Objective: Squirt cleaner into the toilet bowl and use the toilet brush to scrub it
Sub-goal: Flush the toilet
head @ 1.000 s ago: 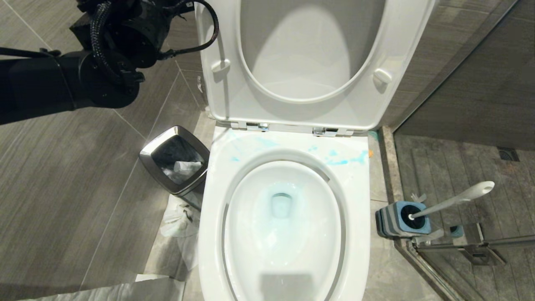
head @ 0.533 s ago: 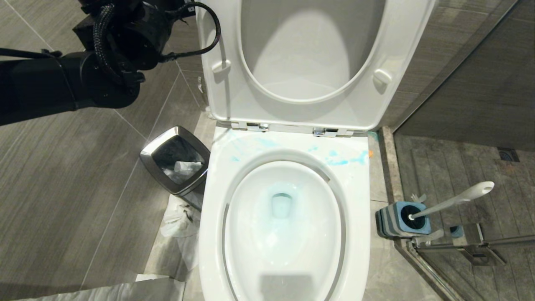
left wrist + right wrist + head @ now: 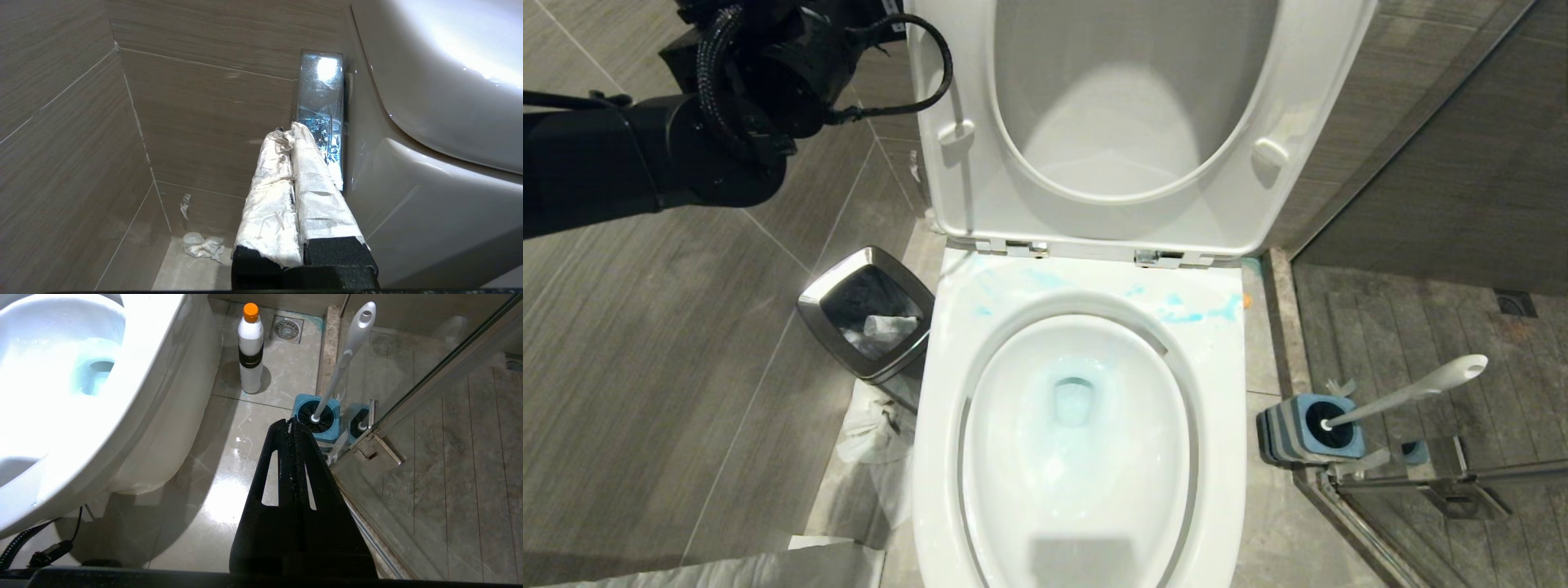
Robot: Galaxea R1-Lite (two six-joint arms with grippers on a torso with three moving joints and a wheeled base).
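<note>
White ceramic fills most of your head view: the toilet bowl (image 3: 1078,425) stands with seat and lid (image 3: 1127,122) lifted upright, pale blue water at its bottom and blue smears on the rim near the hinges. Your left tool (image 3: 292,132) is up beside the toilet's outer side, close to a shiny metal plate (image 3: 320,106) on the wall; its two fingers, wrapped in white tape, are pressed together and hold nothing. In the head view you see only the black left arm (image 3: 645,163) at the upper left, above the waste bin (image 3: 866,314). Your right tool (image 3: 291,426) hangs low at the right of the toilet, its black fingers pressed together and empty. Just beyond its tip stands the toilet brush (image 3: 347,355) in its blue holder (image 3: 318,422), its handle tilting up. The cleaner (image 3: 250,349) stands upright on the floor, between the toilet and the brush, with its orange cap on.
</note>
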